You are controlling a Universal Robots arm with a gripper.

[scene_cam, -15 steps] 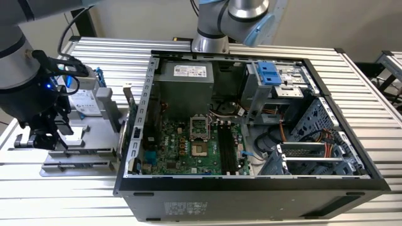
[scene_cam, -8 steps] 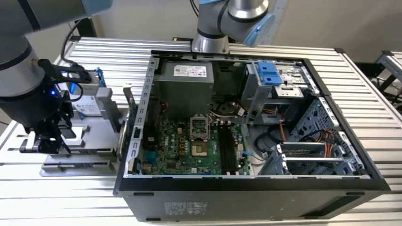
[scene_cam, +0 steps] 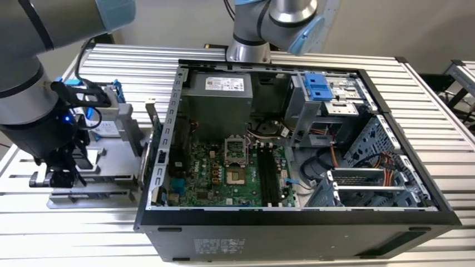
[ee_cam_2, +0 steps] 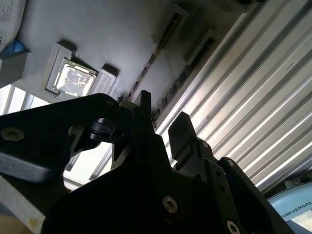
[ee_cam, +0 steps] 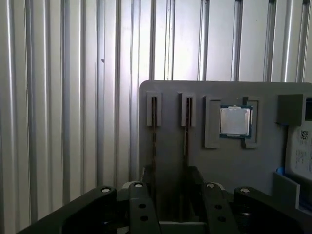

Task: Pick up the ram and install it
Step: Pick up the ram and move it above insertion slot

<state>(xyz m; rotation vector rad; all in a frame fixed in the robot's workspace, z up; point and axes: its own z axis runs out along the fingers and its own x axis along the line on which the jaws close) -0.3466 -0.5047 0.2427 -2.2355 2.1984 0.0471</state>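
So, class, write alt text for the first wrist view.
The open pincer hangs above a grey tray where two ram sticks stand on edge beside a square processor chip; a ribbed metal table lies beneath.

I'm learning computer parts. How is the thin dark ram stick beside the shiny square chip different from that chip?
The ram stick stands on edge in a narrow slot; the square chip lies flat in its recess. The ram stick looks long, thin and dark; the square chip is silver and shiny. Both sit in the gray tray.
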